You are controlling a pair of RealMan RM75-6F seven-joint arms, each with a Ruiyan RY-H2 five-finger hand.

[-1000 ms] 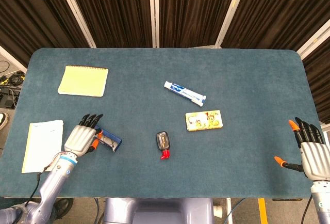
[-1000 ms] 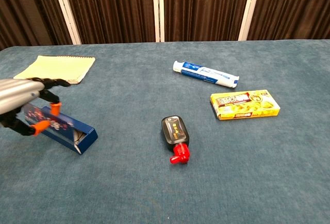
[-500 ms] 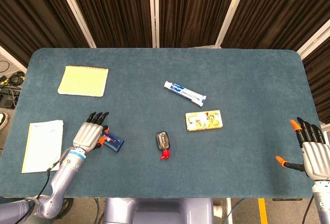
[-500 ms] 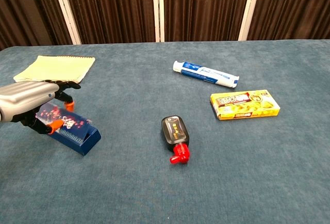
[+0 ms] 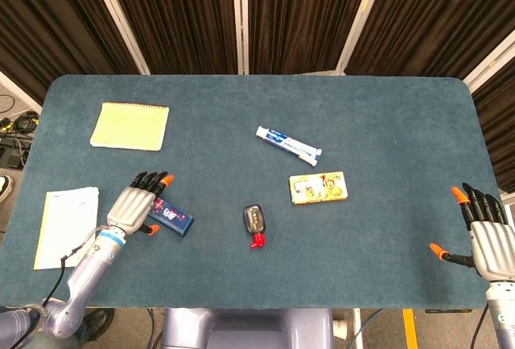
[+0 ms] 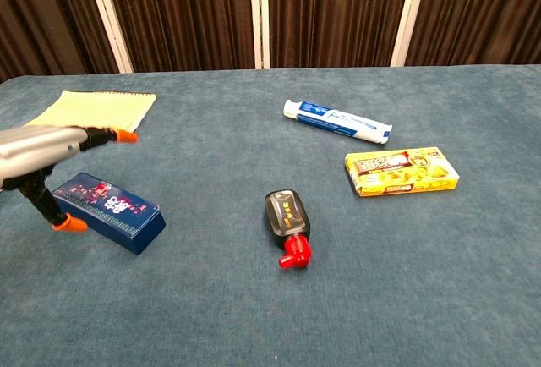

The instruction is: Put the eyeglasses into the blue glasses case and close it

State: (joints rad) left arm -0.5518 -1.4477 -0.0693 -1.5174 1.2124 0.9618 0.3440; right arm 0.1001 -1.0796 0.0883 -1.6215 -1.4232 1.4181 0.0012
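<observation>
The blue glasses case (image 5: 171, 219) lies flat with its lid down on the table's front left, also plain in the chest view (image 6: 108, 212). No eyeglasses show anywhere. My left hand (image 5: 137, 208) hovers at the case's left end with fingers stretched out above it (image 6: 42, 151) and holds nothing. Its thumb tip points down at the cloth beside the case's near corner. My right hand (image 5: 487, 240) is spread open off the table's front right corner, far from the case, and shows only in the head view.
A yellow notepad (image 5: 130, 126) lies at the back left and a white sheet (image 5: 66, 227) at the front left edge. A toothpaste tube (image 5: 288, 145), a yellow box (image 5: 318, 187) and a black bottle with a red cap (image 5: 255, 224) lie mid-table.
The case lay on its base with its lid partly open under my left hand; now its lid is down. My left fingers have lifted off and straightened.
</observation>
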